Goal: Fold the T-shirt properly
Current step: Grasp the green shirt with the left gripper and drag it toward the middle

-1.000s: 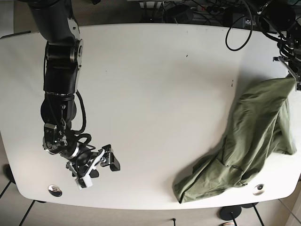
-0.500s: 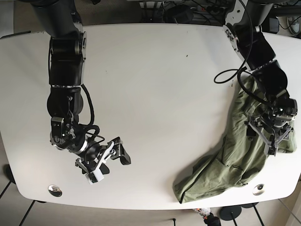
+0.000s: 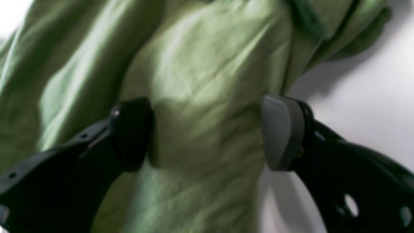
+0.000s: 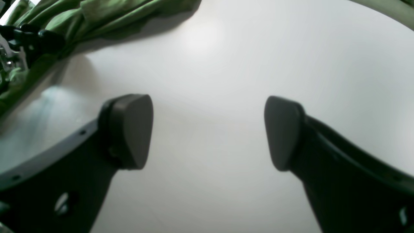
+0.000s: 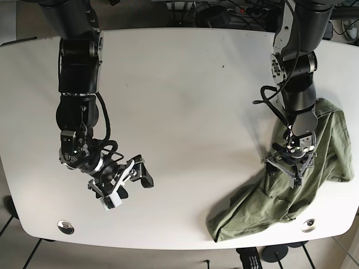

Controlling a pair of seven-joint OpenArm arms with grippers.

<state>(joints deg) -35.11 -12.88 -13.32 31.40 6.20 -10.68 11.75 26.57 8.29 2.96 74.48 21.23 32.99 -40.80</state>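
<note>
Blurrily, left gripper (image 3: 207, 132) spread open over crumpled T-shirt (image 3: 200, 81); right gripper (image 4: 207, 132) open above bare table (image 4: 210, 64)

Bright, even overhead light; both wrist views are soft and blurred, the base view bulges at its edges.

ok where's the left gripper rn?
Base view, right side: the left gripper sits open over the crumpled green T-shirt near the table's right edge.
</note>
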